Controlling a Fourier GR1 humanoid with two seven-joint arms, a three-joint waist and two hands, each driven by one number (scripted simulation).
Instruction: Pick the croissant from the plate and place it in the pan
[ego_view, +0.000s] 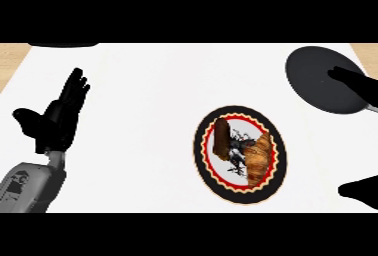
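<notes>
White counter (148, 90) fills your view. On it, right of centre, sits the plate (216, 185) with black rim and red-and-cream scalloped border. Far right, near the top, lies the dark grey pan (314, 75), well apart from the plate. Your left hand (60, 116) stands at the view's left, fingers straight and spread, thumb out, holding nothing. Your right hand (354, 82) shows only as dark shapes at the right edge, over the pan; finger state cannot be told. Brown croissant (255, 159) lies on the plate.
</notes>
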